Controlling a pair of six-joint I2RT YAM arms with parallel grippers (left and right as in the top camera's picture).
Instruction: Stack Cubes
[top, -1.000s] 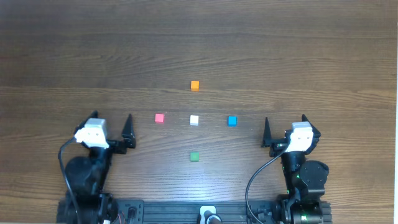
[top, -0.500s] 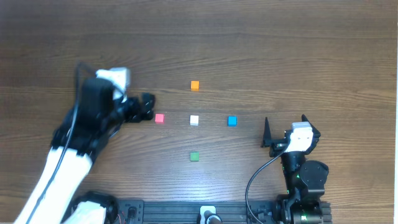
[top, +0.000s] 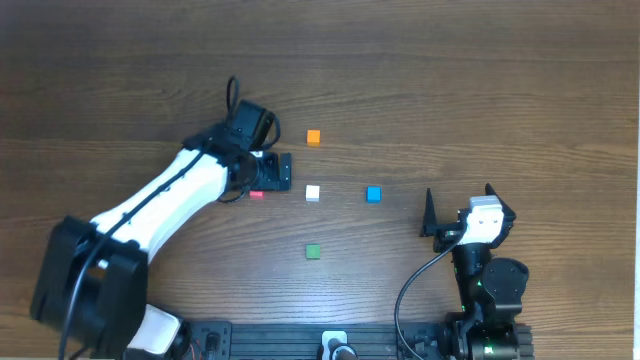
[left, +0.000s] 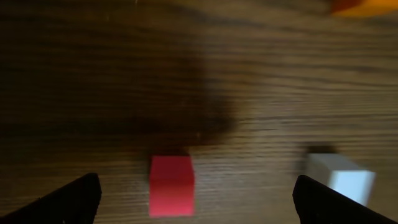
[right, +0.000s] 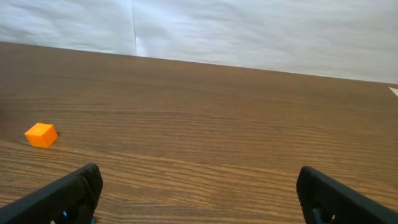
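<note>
Since a second ago the left arm (top: 170, 195) has swung out from its resting place at the near left of the worktop (top: 480, 80) and reached across to the row of cubes; the right arm has kept its place and no cube has shifted.

The left tool (top: 280, 170) now hangs over the red cube (left: 171, 185). Its fingers (left: 68, 202) are spread wide, one on each side of the cube and both well apart from it, so nothing is held. In the left wrist view the cube sits on the wood between the fingertips, a little nearer one of them. That view is blurred, so the tool appears to be low over the worktop rather than touching it.

Just to the right of the red cube, in the same row, lies the white cube (top: 312, 193), apart from it. The orange cube (top: 313, 137) lies farther from the arm bases than the white one, and the green cube (top: 312, 252) lies nearer to them. All three stand roughly in one line. The blue cube (top: 373, 194) ends the row on the right. Each cube sits alone on the wood, none stacked on another.

At the near right, the right tool (top: 458, 195) is beside its base, its fingers wide apart and holding nothing, well apart from the blue cube.
</note>
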